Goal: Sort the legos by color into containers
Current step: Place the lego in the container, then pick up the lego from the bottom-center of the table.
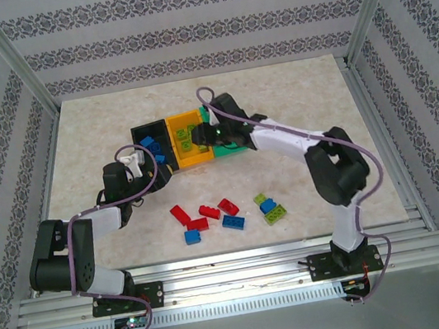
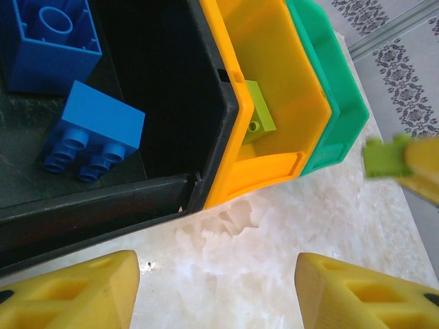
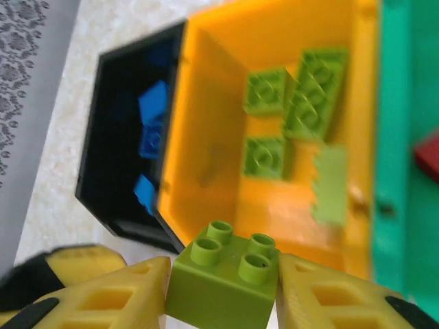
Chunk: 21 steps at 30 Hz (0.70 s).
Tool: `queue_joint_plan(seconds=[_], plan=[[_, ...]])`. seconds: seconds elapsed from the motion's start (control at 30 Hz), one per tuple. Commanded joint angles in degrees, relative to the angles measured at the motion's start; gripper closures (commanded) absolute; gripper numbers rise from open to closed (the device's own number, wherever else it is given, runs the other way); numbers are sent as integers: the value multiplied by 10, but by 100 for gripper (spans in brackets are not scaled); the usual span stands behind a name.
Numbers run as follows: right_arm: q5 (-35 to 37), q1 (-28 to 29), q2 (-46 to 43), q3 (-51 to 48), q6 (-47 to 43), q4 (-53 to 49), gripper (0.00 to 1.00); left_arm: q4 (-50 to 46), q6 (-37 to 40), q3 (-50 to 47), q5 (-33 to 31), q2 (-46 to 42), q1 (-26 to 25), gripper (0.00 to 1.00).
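The three joined containers sit mid-table: black bin (image 1: pixel 150 130), orange-yellow bin (image 1: pixel 194 162) and green bin (image 1: pixel 229 153). My right gripper (image 3: pixel 223 274) is shut on a lime green lego (image 3: pixel 226 288) just above the orange bin's (image 3: pixel 206 137) near edge, where several lime bricks (image 3: pixel 312 96) lie. In the top view that gripper (image 1: pixel 214 138) hovers over the orange and green bins. My left gripper (image 2: pixel 218 288) is open above bare table beside the black bin's (image 2: pixel 103 205) corner, with nothing between its fingers. Blue bricks (image 2: pixel 92 133) lie in the black bin.
Loose legos lie on the near table: red ones (image 1: pixel 204 214), blue ones (image 1: pixel 233 222) (image 1: pixel 192 236), and a lime and blue cluster (image 1: pixel 271 207). A red brick (image 3: pixel 429 156) rests in the green bin (image 3: pixel 394 137). Frame posts and patterned walls surround the table.
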Motion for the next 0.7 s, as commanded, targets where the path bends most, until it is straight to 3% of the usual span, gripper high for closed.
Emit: queue_joint_plan(seconds=[0.0, 0.1, 0.23, 0.67], plan=[[-32, -9, 57, 93, -21, -6, 56, 5, 10, -7, 0, -17, 9, 38], [-59, -22, 104, 150, -1, -5, 49, 0, 13, -7, -1, -21, 10, 38], [-73, -28, 106, 139, 18, 18, 44, -3, 15, -6, -2, -23, 9, 38], [-58, -25, -93, -128, -44, 2, 44, 14, 4, -5, 6, -3, 10, 38]])
